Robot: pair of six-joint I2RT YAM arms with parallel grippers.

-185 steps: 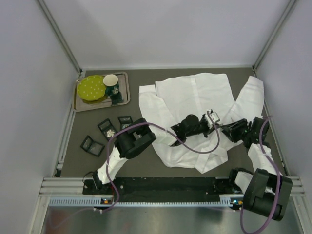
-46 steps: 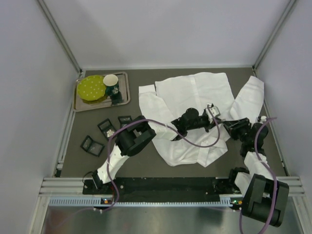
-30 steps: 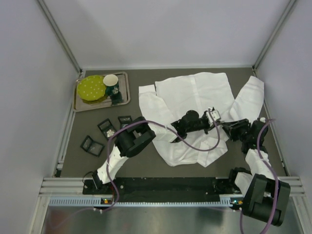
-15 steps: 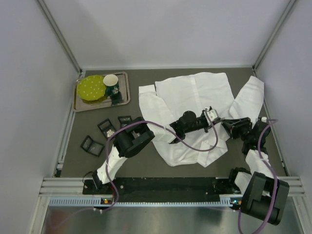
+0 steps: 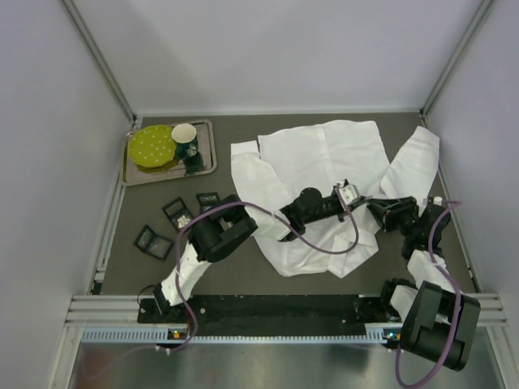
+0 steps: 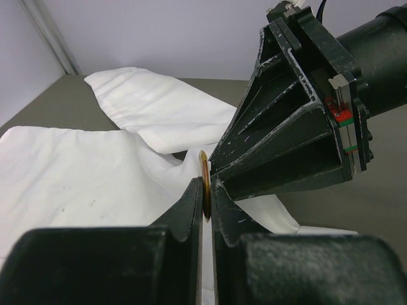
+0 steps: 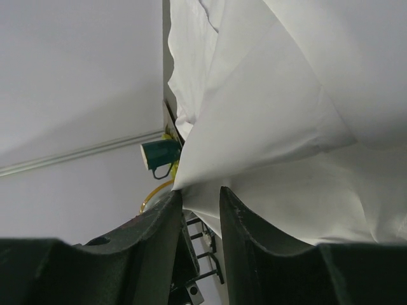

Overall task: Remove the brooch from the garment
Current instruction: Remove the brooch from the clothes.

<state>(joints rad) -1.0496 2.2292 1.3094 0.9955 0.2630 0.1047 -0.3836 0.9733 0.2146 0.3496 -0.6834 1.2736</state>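
Over the front of the white shirt [image 5: 320, 154], a little right of the middle of the bench [image 5: 235, 130], the two hands meet nose to nose. The left hand [image 6: 205, 190] is clenched almost fully, its two black fingers [image 6: 184, 216] pinching a thin gold brooch [image 6: 204, 164] between their tips. From the left wrist camera the brooch shows edge-on. It is a slim gold sliver standing upright, long axis up and down, its top poking above the fingertips and its flat faces turned toward the fingers on either side.

The right hand [image 7: 198, 202] comes in from the opposite side, its tip just beside the brooch; whether it touches it I cannot tell. Its fingers stand partly apart and hold nothing, the lifted cloth showing beyond them.

The shirt lies spread and creased on the bench, its length running from the far side toward the near edge. One sleeve angles off toward the far right corner. Past the lifted cloth, the right wrist camera catches a green mug [image 7: 159, 154], which stands on a tray [image 5: 206, 134] at the far left of the bench, apart from the shirt.
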